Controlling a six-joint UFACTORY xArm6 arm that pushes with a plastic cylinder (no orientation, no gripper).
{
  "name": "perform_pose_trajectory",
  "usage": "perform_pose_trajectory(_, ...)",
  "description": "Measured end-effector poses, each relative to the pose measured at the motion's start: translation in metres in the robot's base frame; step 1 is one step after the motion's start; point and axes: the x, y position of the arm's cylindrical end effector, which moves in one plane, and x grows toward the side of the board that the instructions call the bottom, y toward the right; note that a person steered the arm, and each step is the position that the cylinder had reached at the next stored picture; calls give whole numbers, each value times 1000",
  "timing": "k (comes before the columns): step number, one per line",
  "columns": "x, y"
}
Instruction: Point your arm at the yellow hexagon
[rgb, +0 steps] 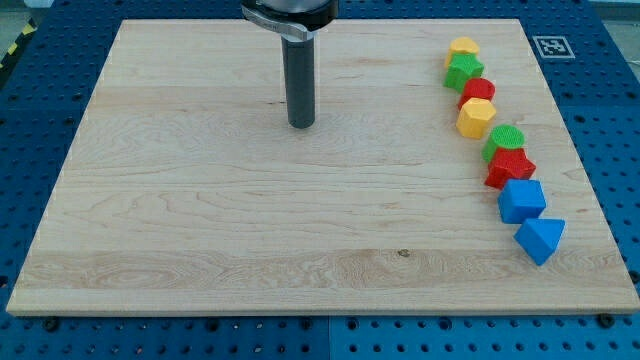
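Camera view: my tip (301, 124) well left of yellow hexagon (476, 117); no pincer; rod top cut off.

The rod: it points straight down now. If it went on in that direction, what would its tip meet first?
Only the wooden board. My tip already seems to rest on bare wood, though contact is hard to judge. No block lies beneath it; the yellow hexagon sits far toward the view's right.

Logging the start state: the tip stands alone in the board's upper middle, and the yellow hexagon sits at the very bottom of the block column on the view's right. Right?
Not quite. My tip does stand alone there, but the column's bottom block is the blue triangle; the yellow hexagon sits about mid-column, as the camera view shows.
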Motion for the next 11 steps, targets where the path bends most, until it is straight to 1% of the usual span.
perform_pose_trajectory(2,-16,93)
perform_pose_trajectory(3,-16,100)
perform_pose_trajectory(4,-16,140)
perform_pose_trajectory(11,-14,185)
